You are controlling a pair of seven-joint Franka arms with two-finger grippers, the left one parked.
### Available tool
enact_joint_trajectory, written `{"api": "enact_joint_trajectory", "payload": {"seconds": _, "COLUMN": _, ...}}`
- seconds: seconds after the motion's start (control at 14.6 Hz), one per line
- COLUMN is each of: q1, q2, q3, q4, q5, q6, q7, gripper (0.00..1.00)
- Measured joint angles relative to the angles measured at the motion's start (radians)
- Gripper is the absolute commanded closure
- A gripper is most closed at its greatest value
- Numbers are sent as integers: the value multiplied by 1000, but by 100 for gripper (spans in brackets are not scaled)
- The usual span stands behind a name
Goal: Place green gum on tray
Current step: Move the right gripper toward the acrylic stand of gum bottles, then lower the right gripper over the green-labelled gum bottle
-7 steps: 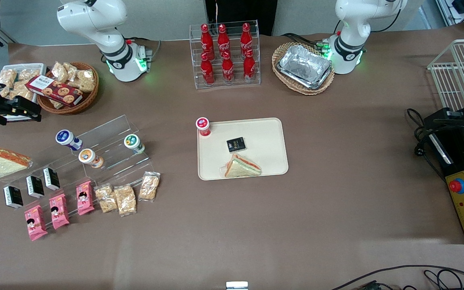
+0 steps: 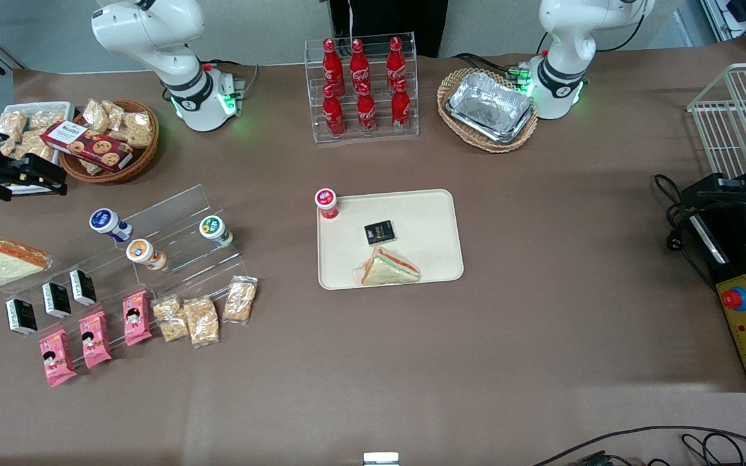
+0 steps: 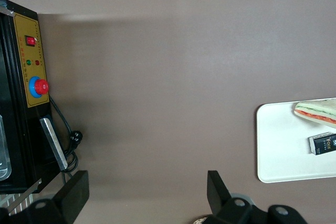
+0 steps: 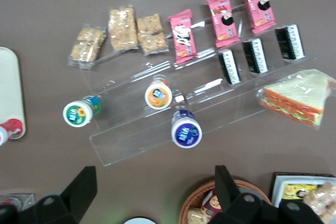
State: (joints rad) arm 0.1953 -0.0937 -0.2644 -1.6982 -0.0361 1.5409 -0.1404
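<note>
The green gum (image 2: 214, 228), a small white bottle with a green-and-white lid, lies on the clear acrylic step stand (image 2: 172, 226); it also shows in the right wrist view (image 4: 79, 114). The beige tray (image 2: 428, 213) lies mid-table and holds a sandwich (image 2: 389, 266), a black packet (image 2: 379, 232) and a red-lidded bottle (image 2: 326, 200) at its corner. A strip of the tray shows in the right wrist view (image 4: 10, 87). My gripper (image 2: 49, 178) hangs open and empty above the table at the working arm's end, well apart from the gum; its open fingers frame the wrist view (image 4: 155, 182).
On the stand, a blue-lidded bottle (image 2: 106, 221) and an orange-lidded bottle (image 2: 141, 251) lie beside the gum. Pink packets (image 2: 91, 340), black cartons (image 2: 56, 299), cracker packs (image 2: 201, 317) and a sandwich (image 2: 7, 259) surround it. A snack basket (image 2: 111, 139) is close to my gripper. A cola rack (image 2: 361, 87) and foil trays (image 2: 489, 107) stand farther from the camera.
</note>
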Motion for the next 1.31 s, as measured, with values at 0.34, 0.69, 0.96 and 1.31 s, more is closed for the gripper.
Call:
{"api": "enact_joint_trajectory", "payload": {"seconds": 0.34, "q1": 38, "q2": -10, "q3": 86, "q4": -1, "q5": 18, "q6": 2, "q7": 140, "gripper": 0}}
{"api": "enact_joint_trajectory", "payload": {"seconds": 0.69, "q1": 53, "q2": -9, "q3": 222, "q4": -65, "q5": 18, "q6": 32, "q7": 354, "gripper": 0}}
{"api": "enact_joint_trajectory", "payload": {"seconds": 0.96, "q1": 73, "q2": -37, "q3": 227, "q4": -212, "q5": 19, "q6": 157, "q7": 404, "gripper": 0}}
{"api": "enact_joint_trajectory", "payload": {"seconds": 1.31, "q1": 117, "q2": -168, "q3": 229, "q4": -548, "q5": 21, "q6": 432, "q7": 524, "gripper": 0}}
